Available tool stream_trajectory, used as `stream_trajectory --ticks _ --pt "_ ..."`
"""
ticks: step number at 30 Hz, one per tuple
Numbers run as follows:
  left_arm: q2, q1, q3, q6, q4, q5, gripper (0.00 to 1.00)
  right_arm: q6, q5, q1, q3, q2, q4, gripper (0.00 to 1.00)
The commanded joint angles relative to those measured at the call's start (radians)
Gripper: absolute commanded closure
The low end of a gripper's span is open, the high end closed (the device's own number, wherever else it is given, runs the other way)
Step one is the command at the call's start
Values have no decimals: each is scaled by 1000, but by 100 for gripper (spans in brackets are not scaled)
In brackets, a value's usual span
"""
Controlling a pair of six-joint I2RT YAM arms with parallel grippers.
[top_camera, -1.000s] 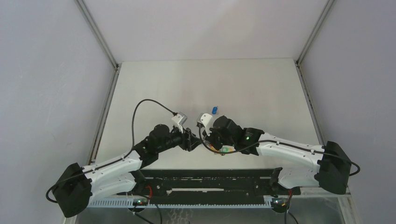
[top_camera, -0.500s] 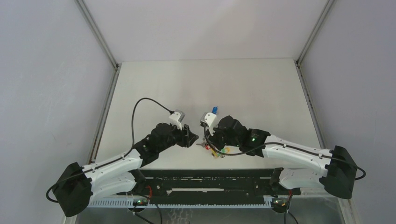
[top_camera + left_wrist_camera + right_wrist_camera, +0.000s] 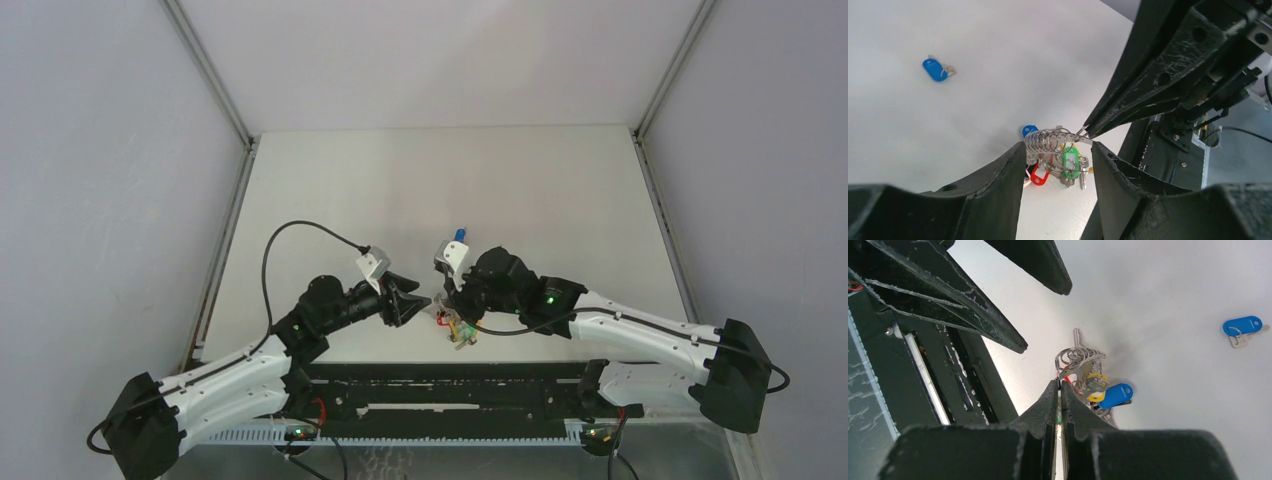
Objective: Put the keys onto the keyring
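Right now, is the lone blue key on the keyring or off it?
Off. The blue key lies alone on the table, apart from the keyring the shut right hand pinches.

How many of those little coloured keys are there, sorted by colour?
Blue: 2, the loose blue key lying apart and the bunched blue key at the keyring
Green: 1, the green key
Red: 1, the red key
Yellow: 1, the yellow key, partly hidden
Total: 5 in view
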Motion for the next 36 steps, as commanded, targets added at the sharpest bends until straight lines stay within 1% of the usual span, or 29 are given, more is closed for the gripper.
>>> stream_trajectory --ticks 1,3,4,6,8,9,10,12,18,27,36 --pt "7 4 -17 146 117 105 44 -18 -38 -3 4 -42 67 100" --pt "19 4 -14 201 124 146 42 -23 -42 -4 4 -44 65 100" --pt "30 4 -11 252 126 185 42 -25 -47 -3 4 -44 65 100" --pt "51 4 -8 311 126 228 44 -30 -51 -3 4 -42 67 100" --pt "74 4 -3 348 131 248 49 -34 -56 -3 4 -39 68 100" --pt "85 4 2 365 132 262 52 -36 -58 -3 4 -36 68 100" --pt "96 4 11 385 131 280 58 -38 -61 -3 4 -34 69 100" --pt "114 5 22 408 127 297 61 -43 -65 -4 4 -30 70 100" --pt "137 22 49 490 97 324 59 -53 -78 -5 0 -26 76 100" --pt "176 66 101 499 94 484 59 -62 -100 -13 -7 -28 86 100" --pt "224 81 149 480 93 544 63 -67 -116 -19 -8 -20 90 100"
